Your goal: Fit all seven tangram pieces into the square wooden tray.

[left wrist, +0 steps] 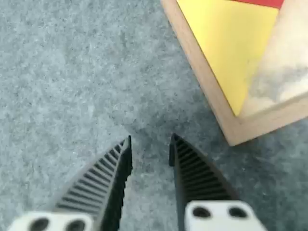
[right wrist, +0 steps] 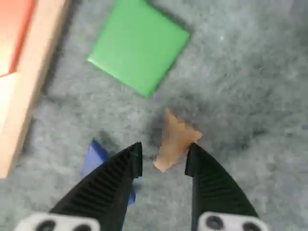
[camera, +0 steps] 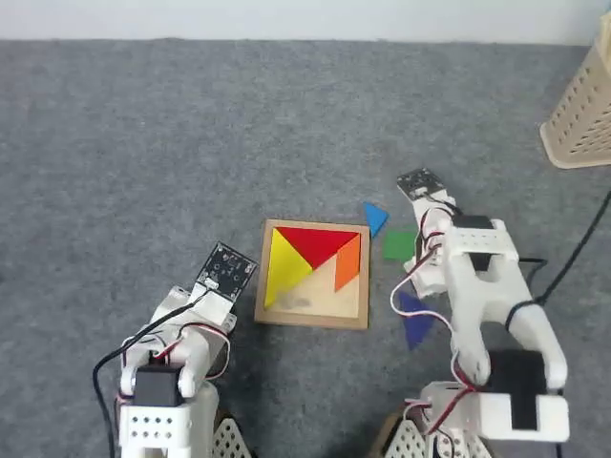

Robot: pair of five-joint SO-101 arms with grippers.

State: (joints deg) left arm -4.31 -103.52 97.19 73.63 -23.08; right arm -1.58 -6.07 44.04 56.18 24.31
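The square wooden tray (camera: 315, 313) holds a yellow triangle (camera: 282, 267), a red triangle (camera: 313, 242) and an orange piece (camera: 347, 267). On the carpet to its right lie a small blue triangle (camera: 375, 218), a green square (camera: 399, 244) and a dark blue piece (camera: 415, 321). My right gripper (right wrist: 164, 151) is open, with a small tan piece (right wrist: 175, 137) on the carpet just beyond its tips. The green square (right wrist: 139, 45) lies farther on, and a blue piece (right wrist: 95, 158) shows beside one finger. My left gripper (left wrist: 149, 144) is open over bare carpet, close to the tray's corner (left wrist: 236, 134).
A beige slatted basket (camera: 582, 114) stands at the far right edge. The right arm (camera: 482, 277) reaches over the loose pieces. The left arm (camera: 181, 353) sits at the tray's near left. Grey carpet stretches behind the tray.
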